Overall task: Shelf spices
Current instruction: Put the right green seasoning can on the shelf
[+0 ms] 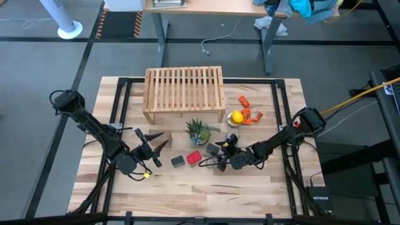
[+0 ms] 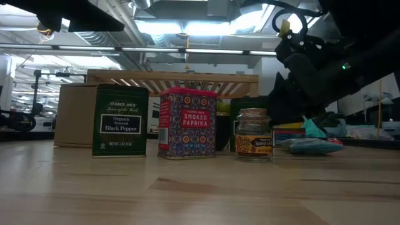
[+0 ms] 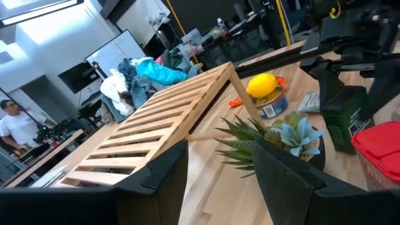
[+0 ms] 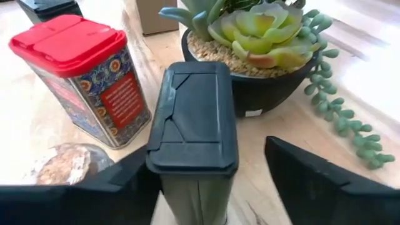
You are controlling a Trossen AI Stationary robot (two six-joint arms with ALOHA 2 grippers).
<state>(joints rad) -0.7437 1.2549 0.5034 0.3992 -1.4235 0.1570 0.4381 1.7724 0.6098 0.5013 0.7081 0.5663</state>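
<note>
The light-wood shelf [image 1: 184,92] stands at the table's far middle. Three tins stand in a row in front of the plant. A dark tin [image 1: 178,161] is leftmost and the red tin [image 1: 194,156] is in the middle. A second dark tin [image 4: 192,128] is on the right. It stands between the fingers of my open right gripper [image 4: 209,153], which reaches in from the table's right [image 1: 214,156]. The small round jar [image 2: 254,134] stands by that gripper's near-side finger. My left gripper [image 1: 152,145] hovers open left of the tins, touching nothing. My right gripper straddles the dark tin's upper body, slanting downward, from the table's right. One finger [image 4: 128,178] lies close along the tin's side, and I cannot tell whether it touches. The other finger [image 4: 312,181] stands clearly apart. The tin is upright.
A potted succulent [image 1: 199,131] sits just beyond the tins, in front of the shelf. A lemon on a can [image 1: 235,117] and orange packets [image 1: 250,115] lie right of the shelf. A brown cardboard box [image 2: 75,115] sits near my left gripper. A blue packet [image 2: 312,145] lies at the right.
</note>
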